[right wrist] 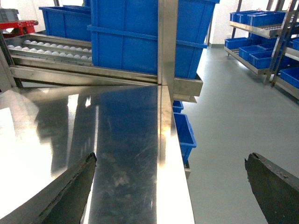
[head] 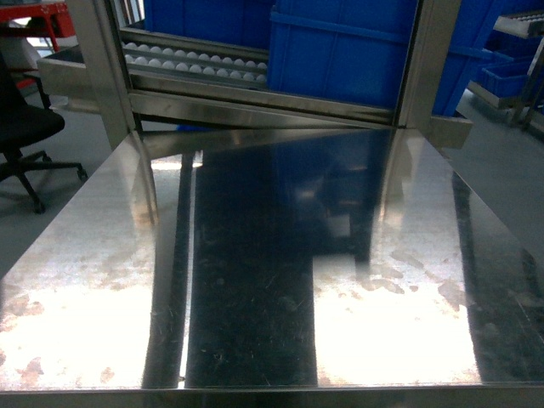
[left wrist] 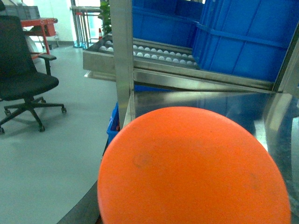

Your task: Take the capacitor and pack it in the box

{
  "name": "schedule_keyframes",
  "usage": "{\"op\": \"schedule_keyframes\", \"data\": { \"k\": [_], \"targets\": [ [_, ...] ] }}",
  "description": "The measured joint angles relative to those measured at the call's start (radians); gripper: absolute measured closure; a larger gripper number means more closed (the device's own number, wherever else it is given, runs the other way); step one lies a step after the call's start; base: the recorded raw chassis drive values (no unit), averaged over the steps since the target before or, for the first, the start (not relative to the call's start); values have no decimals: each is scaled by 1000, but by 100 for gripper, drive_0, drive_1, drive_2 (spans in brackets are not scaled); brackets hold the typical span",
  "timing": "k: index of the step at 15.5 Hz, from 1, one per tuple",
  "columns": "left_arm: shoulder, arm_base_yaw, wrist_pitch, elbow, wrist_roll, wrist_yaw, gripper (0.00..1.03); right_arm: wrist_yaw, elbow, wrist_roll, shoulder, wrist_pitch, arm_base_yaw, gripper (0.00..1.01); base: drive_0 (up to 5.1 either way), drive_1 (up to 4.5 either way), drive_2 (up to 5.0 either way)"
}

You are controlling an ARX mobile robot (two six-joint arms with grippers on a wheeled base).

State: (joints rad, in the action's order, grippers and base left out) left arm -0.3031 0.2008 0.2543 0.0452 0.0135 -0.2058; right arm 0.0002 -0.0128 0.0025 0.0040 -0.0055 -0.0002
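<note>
Three views show one broad stainless-steel table (head: 255,297), flat and mirror-bright, scuffed with fine scratches and dull blotches, reflecting the blue bins above it. Neither the box nor a capacitor appears in any view, so their place relative to either end effector cannot be told.

Behind the table stands a steel frame with square upright posts (head: 102,76) and a sloping roller track (head: 195,61) of small white rollers. On it sit large blue plastic bins (head: 340,51), ribbed, straight-walled and glossy. More blue bins fill a metal shelf rack (right wrist: 261,32) across the grey floor in the right wrist view, and a smaller blue bin (right wrist: 184,135) sits low beside the table's edge.

A smooth, matte orange dome (left wrist: 191,168) fills the lower half of the left wrist view; it is an object held between the left gripper's fingers. It hides most of the left end effector, so how far it is opened cannot be told.

The right end effector (right wrist: 170,186) is spread wide with nothing between its dark, rough-surfaced fingers (right wrist: 70,186), hanging over the table's right edge.

A black office chair (left wrist: 23,70) stands on the floor, left.
</note>
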Motion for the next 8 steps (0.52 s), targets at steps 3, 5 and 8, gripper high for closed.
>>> {"op": "schedule_keyframes", "data": {
  "k": [3, 5, 8],
  "targets": [
    [68, -70, -32, -32, -1, 73, 59, 0, 0, 0, 0, -1, 0, 3, 0, 0, 0],
    [116, -209, -64, -32, -3, 183, 59, 1, 0, 0, 0, 0, 0, 3, 0, 0, 0],
    [272, -198, -274, -32, -5, 208, 59, 1, 0, 0, 0, 0, 0, 3, 0, 0, 0]
  ]
}}
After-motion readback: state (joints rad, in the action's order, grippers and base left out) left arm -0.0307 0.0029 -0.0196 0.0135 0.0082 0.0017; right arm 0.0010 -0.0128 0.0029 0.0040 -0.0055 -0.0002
